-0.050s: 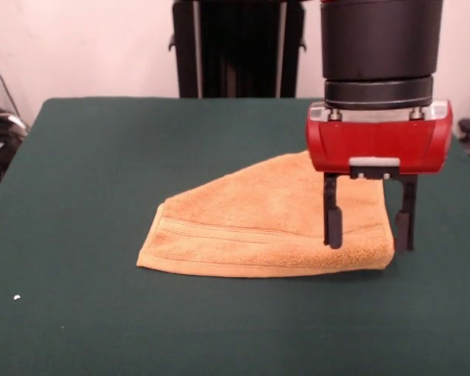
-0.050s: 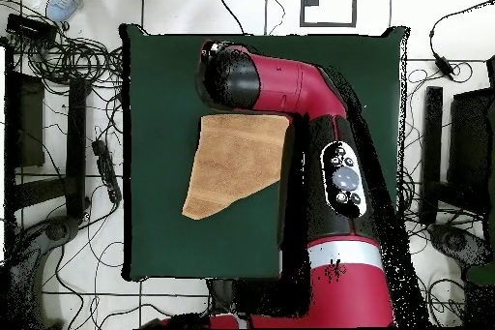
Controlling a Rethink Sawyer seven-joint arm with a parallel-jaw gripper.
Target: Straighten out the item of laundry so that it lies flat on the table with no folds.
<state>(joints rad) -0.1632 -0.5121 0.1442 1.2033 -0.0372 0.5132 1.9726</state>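
Note:
The orange-tan item of laundry (image 1: 251, 227) (image 2: 237, 162) lies folded over on the green table (image 1: 102, 157) (image 2: 164, 75). Its outline is uneven and almost triangular, and a ribbed band runs along its near edge. My gripper (image 1: 368, 239) is open and well above the table, short of the towel's near edge. One finger (image 1: 333, 223) shows in front of the cloth. The other shows just off the towel's right edge. Nothing is pinched between them. From above, the red arm (image 2: 290, 84) covers the gripper.
A black frame (image 1: 235, 47) stands behind the table's far edge. A small white speck (image 1: 16, 297) lies on the table at the near left. Cables and dark equipment (image 2: 58, 75) crowd the floor around the table.

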